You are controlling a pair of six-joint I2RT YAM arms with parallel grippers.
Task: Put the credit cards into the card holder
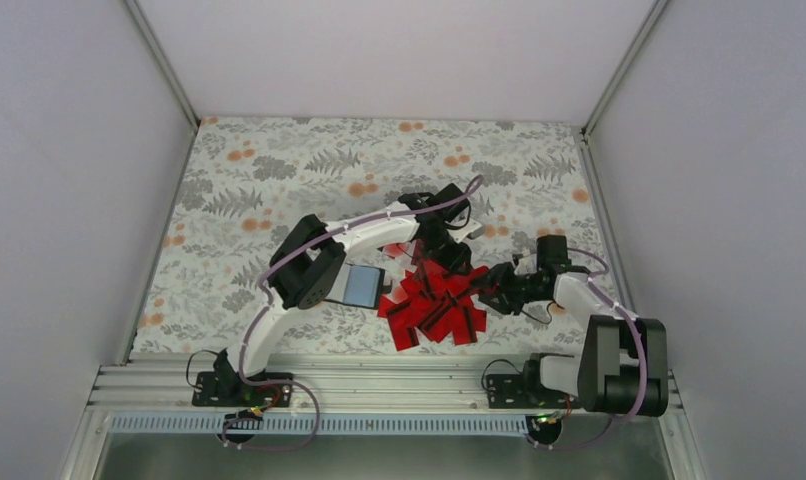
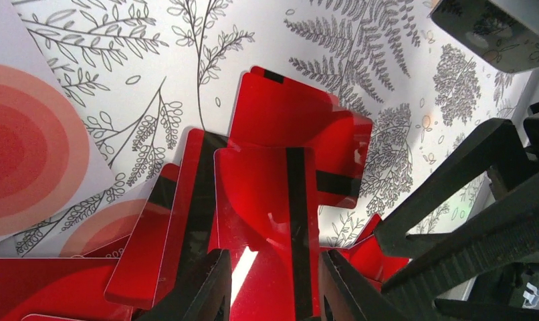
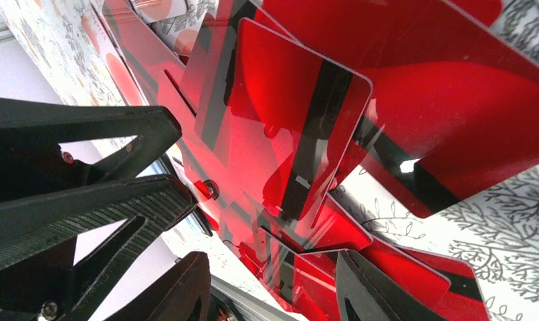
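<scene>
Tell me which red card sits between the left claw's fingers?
The topmost card, its black stripe pointing straight into the left gripper; the other cards lie beneath or beside it.

There is one heap of red credit cards. They lie on top of each other, so I cannot count them all, but there are more than ten. There is one black card holder. There are two robot arms, the left arm and the right arm. Each arm has one tool, so that makes two: the left tool and the right tool. There is one cloth with leaves and orange flowers.
</scene>
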